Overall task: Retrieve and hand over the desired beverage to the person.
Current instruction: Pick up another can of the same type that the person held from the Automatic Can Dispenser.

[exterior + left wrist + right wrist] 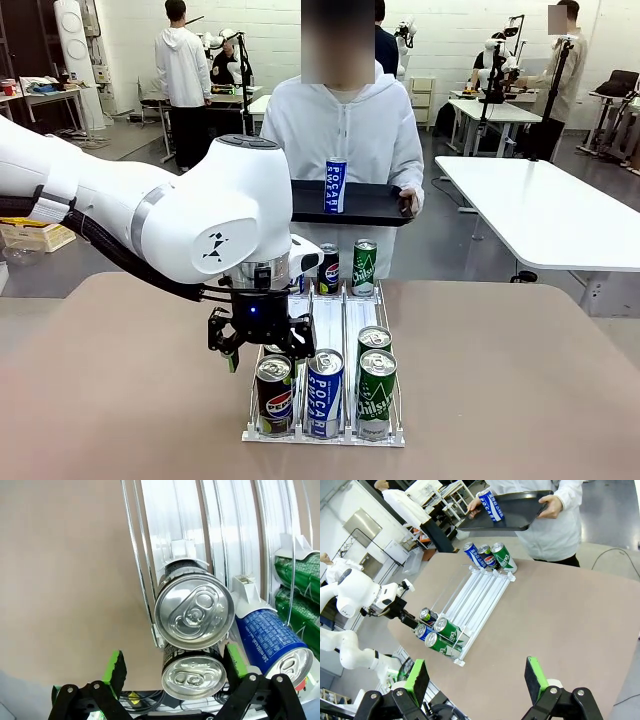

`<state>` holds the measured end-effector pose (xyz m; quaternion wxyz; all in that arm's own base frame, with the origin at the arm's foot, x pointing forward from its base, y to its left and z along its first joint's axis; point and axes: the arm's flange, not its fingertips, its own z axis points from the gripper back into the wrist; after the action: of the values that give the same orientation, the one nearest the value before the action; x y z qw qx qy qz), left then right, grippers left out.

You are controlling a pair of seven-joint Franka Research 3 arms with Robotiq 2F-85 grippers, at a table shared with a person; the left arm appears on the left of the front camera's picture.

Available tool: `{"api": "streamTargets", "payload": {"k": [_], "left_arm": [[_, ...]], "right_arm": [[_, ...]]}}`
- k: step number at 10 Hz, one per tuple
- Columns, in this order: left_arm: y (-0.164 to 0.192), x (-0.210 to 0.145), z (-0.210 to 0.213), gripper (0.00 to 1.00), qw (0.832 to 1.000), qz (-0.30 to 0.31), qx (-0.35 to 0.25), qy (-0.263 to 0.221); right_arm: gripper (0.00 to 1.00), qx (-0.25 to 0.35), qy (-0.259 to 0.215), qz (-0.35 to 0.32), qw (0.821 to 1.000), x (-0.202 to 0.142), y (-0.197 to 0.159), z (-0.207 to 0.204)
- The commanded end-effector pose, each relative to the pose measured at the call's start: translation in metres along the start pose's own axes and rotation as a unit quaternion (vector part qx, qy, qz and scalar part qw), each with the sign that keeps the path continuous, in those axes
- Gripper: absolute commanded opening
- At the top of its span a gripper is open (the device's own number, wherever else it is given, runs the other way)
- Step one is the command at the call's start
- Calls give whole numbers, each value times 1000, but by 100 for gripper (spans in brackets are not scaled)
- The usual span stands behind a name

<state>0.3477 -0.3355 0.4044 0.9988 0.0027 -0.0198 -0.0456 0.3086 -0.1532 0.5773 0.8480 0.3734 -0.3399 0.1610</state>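
Note:
A wire rack (322,436) holds the beverage cans in three lanes. At its near end stand a black Pepsi can (275,392), a blue Pocari can (325,390) and two green cans (377,392). My left gripper (265,358) hangs open just above the Pepsi lane. In the left wrist view its green pads (116,666) straddle two Pepsi can tops (194,611), touching neither. The person (345,125) stands at the far side holding a black tray (372,203) with a Pocari can (335,185) on it. My right gripper (476,680) is open, high above the table.
At the rack's far end stand more cans (364,266). The brown table (520,380) is bare to the right and left of the rack. Other people and tables are in the room behind.

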Motion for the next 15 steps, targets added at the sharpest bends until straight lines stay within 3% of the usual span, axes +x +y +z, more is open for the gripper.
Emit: {"api": "streamTargets", "payload": {"k": [1, 5, 6, 7, 8, 9, 11, 12, 13, 15], "left_arm": [[-3, -2, 2, 100, 1000, 4, 11, 22], [-2, -2, 0, 100, 1000, 5, 10, 20], [-2, -2, 0, 90, 1000, -2, -3, 15], [-1, -2, 0, 42, 1000, -4, -8, 16], [-1, -2, 0, 32, 1000, -4, -9, 17], [0, -2, 0, 0, 1000, -4, -9, 17], [1, -2, 0, 0, 1000, -4, -9, 16], [1, -2, -1, 7, 1000, -3, -10, 17], [1, -1, 1, 0, 1000, -1, -13, 15], [2, -5, 18, 0, 999, -8, -30, 7]], "right_arm": [[100, 15, -15, 5, 1000, 3, -2, -2], [100, 15, -15, 5, 1000, 3, -2, -2], [100, 15, -15, 5, 1000, 3, -2, -2], [100, 15, -15, 5, 1000, 3, -2, -2], [100, 15, -15, 5, 1000, 3, -2, -2], [100, 15, -15, 5, 1000, 3, -2, -2], [100, 15, -15, 5, 1000, 3, -2, -2], [100, 15, -15, 5, 1000, 3, -2, -2], [100, 15, -15, 5, 1000, 3, -2, -2], [100, 15, -15, 5, 1000, 3, -2, -2]]}}
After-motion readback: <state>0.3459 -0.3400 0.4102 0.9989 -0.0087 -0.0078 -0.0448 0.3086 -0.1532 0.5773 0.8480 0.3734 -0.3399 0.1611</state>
